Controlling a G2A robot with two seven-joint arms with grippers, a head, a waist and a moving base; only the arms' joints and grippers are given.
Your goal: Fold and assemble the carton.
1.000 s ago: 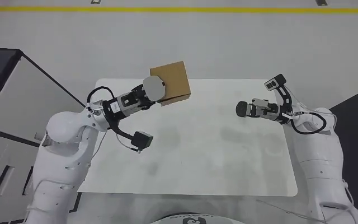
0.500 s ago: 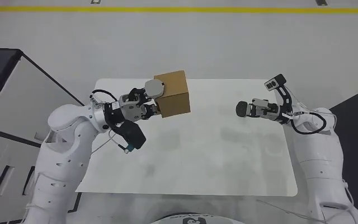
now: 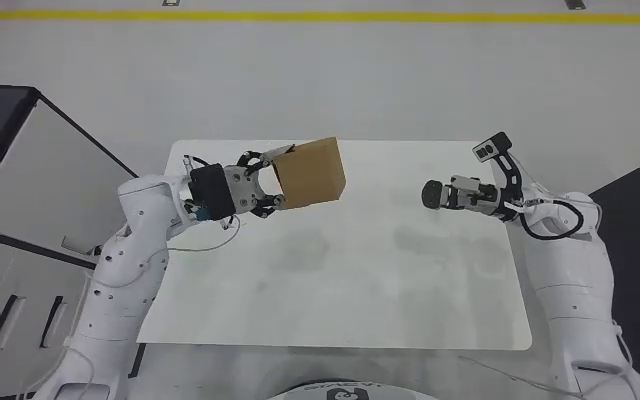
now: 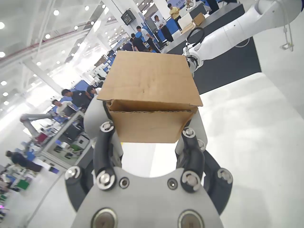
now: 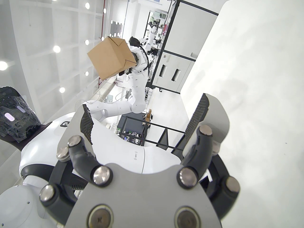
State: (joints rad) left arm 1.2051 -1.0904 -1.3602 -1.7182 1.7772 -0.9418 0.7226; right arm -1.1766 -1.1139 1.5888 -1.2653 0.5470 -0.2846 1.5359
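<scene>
Left claw [image 4: 146,117] clamped on the carton [image 4: 147,81], one finger on each side of its near end. Left wrist view shows what the others don't: that end has a flap hanging down under the top panel, raw corrugated edge visible, a slight gap at the fold.

Right claw [image 5: 144,115] is spread wide with nothing between its ribbed pads [image 5: 198,112].

Right wrist view gives the far side of the carton [image 5: 109,58]: the end panel has flaps folded in, with seams running to a corner. The box is tilted and held clear of the surface [image 5: 249,72].

Top view puts everything in one frame:
- The left claw [image 3: 262,185] is touching the carton [image 3: 310,170].
- The right claw [image 3: 432,194] is well apart from the carton, on the side opposite the left claw and pointing toward it.
- The surface [image 3: 400,280] is below the carton, and the carton sits over the edge farthest from the robot.

Count: 1 carton, 2 claws, 1 surface.
</scene>
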